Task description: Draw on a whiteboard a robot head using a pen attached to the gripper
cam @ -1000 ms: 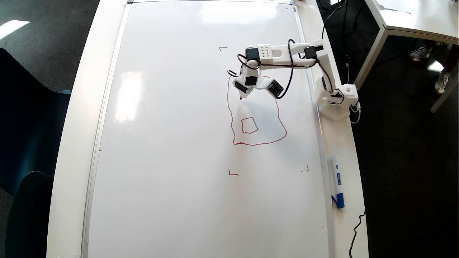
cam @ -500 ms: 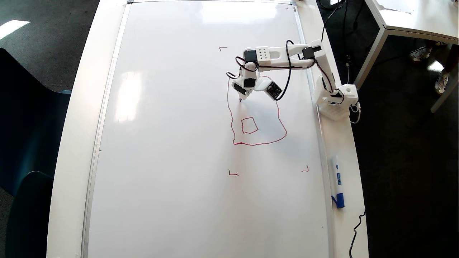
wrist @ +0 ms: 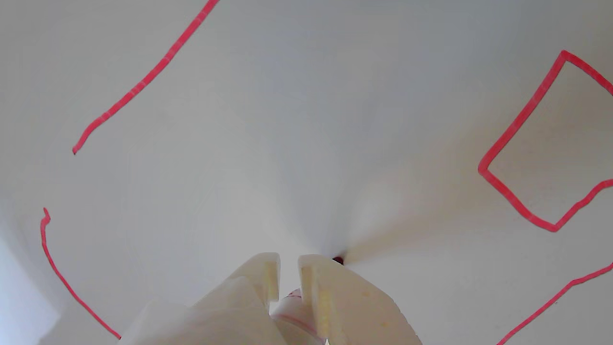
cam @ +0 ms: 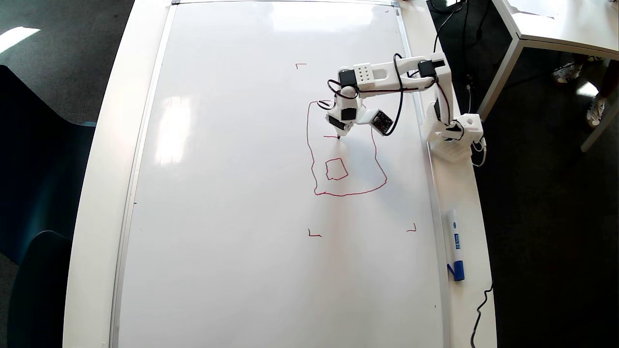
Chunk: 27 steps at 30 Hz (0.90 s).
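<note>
One square so far inside your unfinished robot head (cam: 346,162), tool (cam: 338,131) down on the whiteboard (cam: 232,193).

You have the pen (wrist: 298,309) clenched between the tool's (wrist: 289,268) two white fingers (wrist: 330,292); in the wrist view its white barrel with a red band runs down through the narrow gap between them, long axis steep to the board, and its dark tip shows just past the right-hand finger, touching the surface. In the overhead view the tip sits at the right end of a short red stroke, above the small square and inside the wobbly outline, whose top right side is open. Your arm reaches in from its base on the worktop (cam: 464,193) at the board's right edge. A blue-capped marker (cam: 454,244) lies on that strip, cap toward the bottom of the view.
</note>
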Each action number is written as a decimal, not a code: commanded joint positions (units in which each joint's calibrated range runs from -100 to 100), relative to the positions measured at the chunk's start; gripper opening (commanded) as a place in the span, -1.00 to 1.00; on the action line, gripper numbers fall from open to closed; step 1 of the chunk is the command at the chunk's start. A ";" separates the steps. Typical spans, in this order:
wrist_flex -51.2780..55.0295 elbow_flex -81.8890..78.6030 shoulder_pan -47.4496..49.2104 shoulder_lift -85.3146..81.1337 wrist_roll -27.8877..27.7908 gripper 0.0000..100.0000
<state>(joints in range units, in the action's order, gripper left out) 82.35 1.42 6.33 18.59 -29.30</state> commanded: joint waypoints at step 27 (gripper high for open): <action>0.02 0.63 -12.04 -1.53 -5.66 -0.98</action>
<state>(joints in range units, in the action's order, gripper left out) 82.35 1.32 -4.52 18.42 -34.32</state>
